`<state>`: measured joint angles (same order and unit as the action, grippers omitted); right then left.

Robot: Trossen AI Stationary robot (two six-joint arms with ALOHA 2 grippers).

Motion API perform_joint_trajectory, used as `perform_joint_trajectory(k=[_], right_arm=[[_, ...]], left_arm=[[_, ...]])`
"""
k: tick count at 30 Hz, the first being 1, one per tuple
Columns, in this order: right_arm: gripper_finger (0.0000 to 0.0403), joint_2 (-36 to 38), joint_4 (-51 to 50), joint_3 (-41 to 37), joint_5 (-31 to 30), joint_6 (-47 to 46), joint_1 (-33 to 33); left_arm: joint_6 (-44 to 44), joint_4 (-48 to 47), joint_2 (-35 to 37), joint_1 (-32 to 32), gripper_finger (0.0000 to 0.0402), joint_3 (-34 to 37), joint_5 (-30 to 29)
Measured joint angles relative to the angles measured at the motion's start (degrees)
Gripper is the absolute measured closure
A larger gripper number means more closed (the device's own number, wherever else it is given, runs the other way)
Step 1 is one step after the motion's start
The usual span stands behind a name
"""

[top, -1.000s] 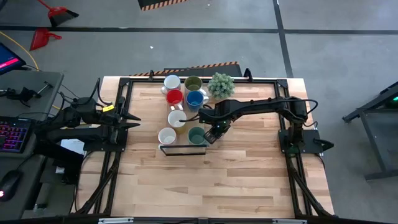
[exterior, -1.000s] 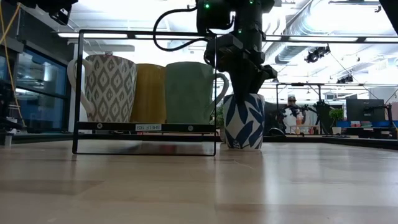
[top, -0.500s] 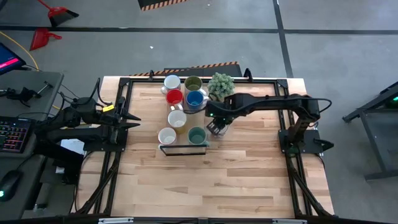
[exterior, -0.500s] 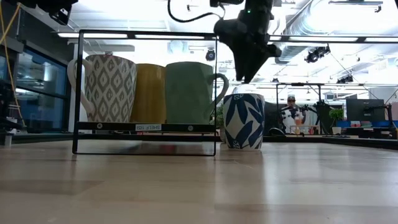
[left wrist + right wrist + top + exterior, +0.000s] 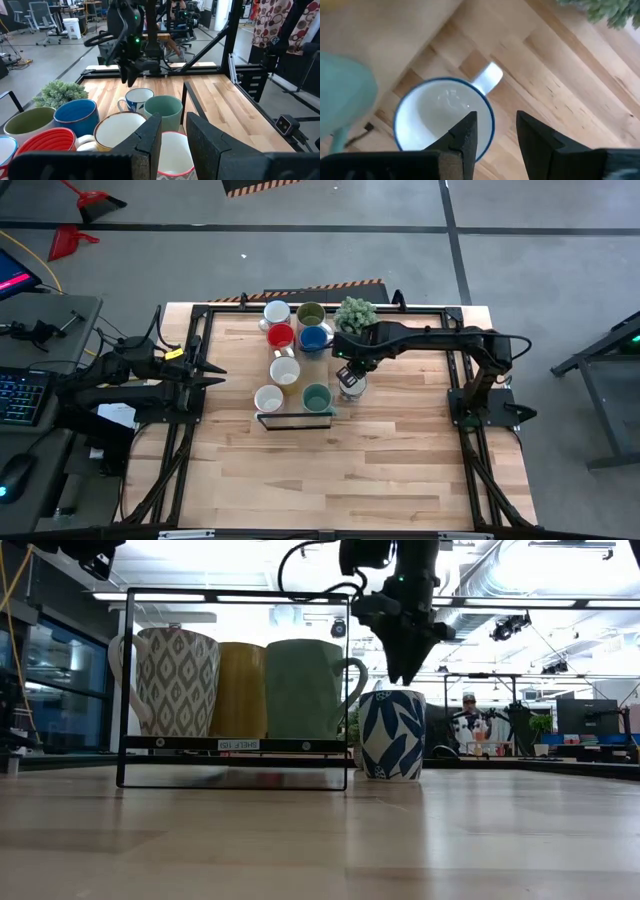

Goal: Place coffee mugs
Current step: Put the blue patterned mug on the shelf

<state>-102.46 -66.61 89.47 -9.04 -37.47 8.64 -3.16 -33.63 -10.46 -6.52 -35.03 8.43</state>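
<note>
The mugs stand in a cluster at the table's far middle: white (image 5: 277,311), olive green (image 5: 311,314), red (image 5: 281,336), blue (image 5: 314,338), cream (image 5: 285,371), patterned white (image 5: 268,398) and teal (image 5: 317,397). A white mug with blue leaves (image 5: 351,386) (image 5: 391,735) stands upright on its base, to the right of the teal one. My right gripper (image 5: 407,670) (image 5: 496,132) hovers open just above this mug (image 5: 440,117), touching nothing. My left gripper (image 5: 207,370) (image 5: 173,137) waits open at the table's left edge.
A black wire frame with a label (image 5: 235,745) (image 5: 295,421) stands on the near side of the patterned, cream and teal mugs. A small green potted plant (image 5: 355,314) sits at the far edge beside the right arm. Bare wood lies toward the near edge.
My right gripper has let go of the blue-leaf mug, risen clear of its rim and drawn a little toward the far edge. The mug stays upright where it stood.
</note>
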Motion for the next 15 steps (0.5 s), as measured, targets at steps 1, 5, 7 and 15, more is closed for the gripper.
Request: perform_joint_trajectory(k=[1, 5, 7, 15], right_arm=[[0.0288, -0.08, -0.06, -0.42, 0.02, 0.0, -0.09], [0.0288, -0.08, 2.3, -2.86, 0.06, 0.0, -0.64], [0.0288, -0.1, 2.64, -4.4, 0.07, -0.11, -0.82], [0.0288, -0.1, 8.9, -9.5, 0.53, -0.04, -0.87]], left_arm=[[0.0, -0.02, 0.02, 0.0, 0.0323, 0.0, 0.0], [0.0, -0.02, 0.02, -0.02, 0.0323, 0.0, 0.0], [0.04, 0.0, 0.02, -0.02, 0.0323, 0.0, 0.0], [0.11, 0.0, 0.0, -0.02, 0.0323, 0.0, 0.0]])
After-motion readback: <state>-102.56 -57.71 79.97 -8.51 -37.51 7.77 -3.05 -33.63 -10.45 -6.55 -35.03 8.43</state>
